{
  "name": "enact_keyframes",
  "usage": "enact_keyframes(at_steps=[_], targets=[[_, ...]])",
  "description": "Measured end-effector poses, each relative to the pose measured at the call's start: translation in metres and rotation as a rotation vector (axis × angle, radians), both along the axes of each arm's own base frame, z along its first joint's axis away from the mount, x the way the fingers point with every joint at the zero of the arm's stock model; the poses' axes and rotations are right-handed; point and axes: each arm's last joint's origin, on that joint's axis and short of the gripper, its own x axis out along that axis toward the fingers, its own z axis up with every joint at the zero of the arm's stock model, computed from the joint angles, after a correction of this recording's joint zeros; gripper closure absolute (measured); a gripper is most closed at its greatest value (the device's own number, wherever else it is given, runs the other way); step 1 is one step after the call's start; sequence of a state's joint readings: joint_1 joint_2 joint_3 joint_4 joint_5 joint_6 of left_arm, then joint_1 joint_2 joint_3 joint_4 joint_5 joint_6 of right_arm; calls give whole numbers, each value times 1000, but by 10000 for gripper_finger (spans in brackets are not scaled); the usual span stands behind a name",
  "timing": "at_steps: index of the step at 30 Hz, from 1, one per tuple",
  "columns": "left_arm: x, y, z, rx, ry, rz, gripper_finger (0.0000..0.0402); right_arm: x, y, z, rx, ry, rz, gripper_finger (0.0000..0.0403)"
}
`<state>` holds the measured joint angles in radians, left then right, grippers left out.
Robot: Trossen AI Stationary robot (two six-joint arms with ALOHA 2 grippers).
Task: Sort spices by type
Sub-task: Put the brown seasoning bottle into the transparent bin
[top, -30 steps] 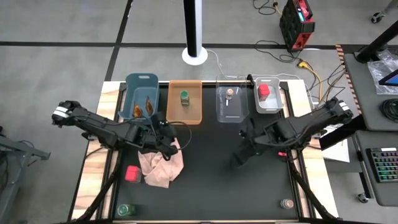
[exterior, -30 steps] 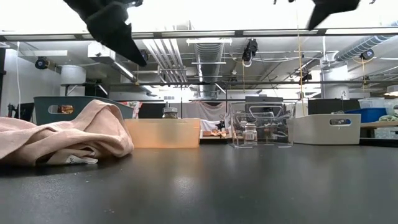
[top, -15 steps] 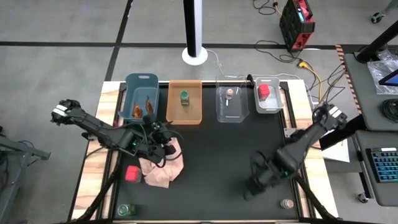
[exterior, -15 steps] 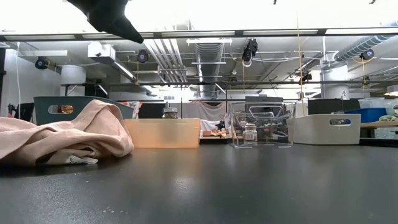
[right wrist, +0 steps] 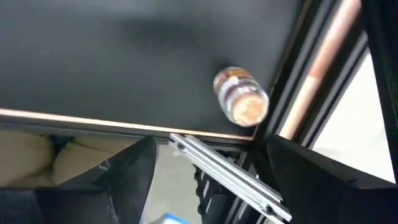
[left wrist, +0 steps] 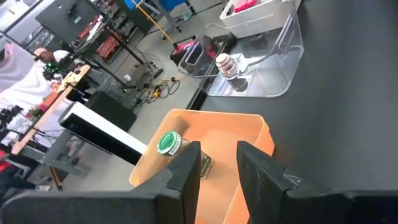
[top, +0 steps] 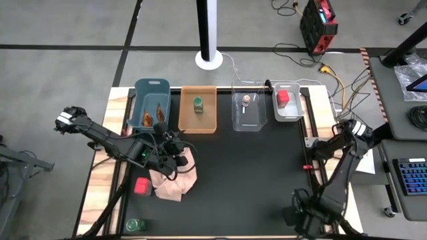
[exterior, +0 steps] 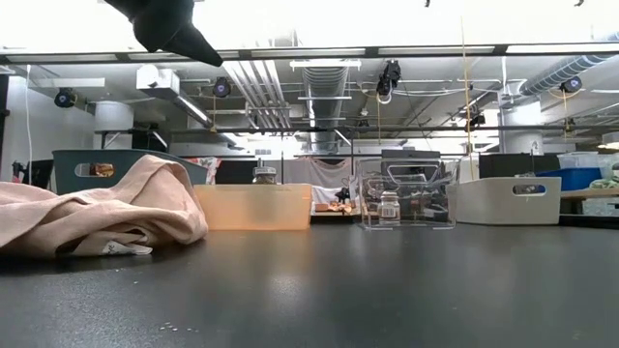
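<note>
From above, the right gripper [top: 301,219] hangs over the counter's [top: 247,167] near right corner, hiding whatever sits under it. The left gripper [top: 175,151] hovers by the crumpled pink cloth [top: 175,180].

Right wrist cam: fingers spread wide, holding nothing. The tiny tan-lidded glass jar [right wrist: 240,96] stands upright between and just beyond them, close to the counter's edge, lid facing the camera.

Left wrist cam: fingers narrowly apart, empty.

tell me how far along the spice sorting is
Done: foil packets, a green-capped jar, a tan-lidded jar and a red container sit in separate bins. In hand: the open right pincer nears a tan-lidded jar. Left: a red container and a green-capped jar.
</note>
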<state>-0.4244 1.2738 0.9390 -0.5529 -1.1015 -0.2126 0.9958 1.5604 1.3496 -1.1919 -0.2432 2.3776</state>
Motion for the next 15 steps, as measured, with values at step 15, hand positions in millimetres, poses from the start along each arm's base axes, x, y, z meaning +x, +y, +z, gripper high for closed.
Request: enact_keyframes(at_steps=[15], targets=[[-1, 1, 1, 85, 26, 20, 312, -14, 16, -33, -55, 34, 47, 105]])
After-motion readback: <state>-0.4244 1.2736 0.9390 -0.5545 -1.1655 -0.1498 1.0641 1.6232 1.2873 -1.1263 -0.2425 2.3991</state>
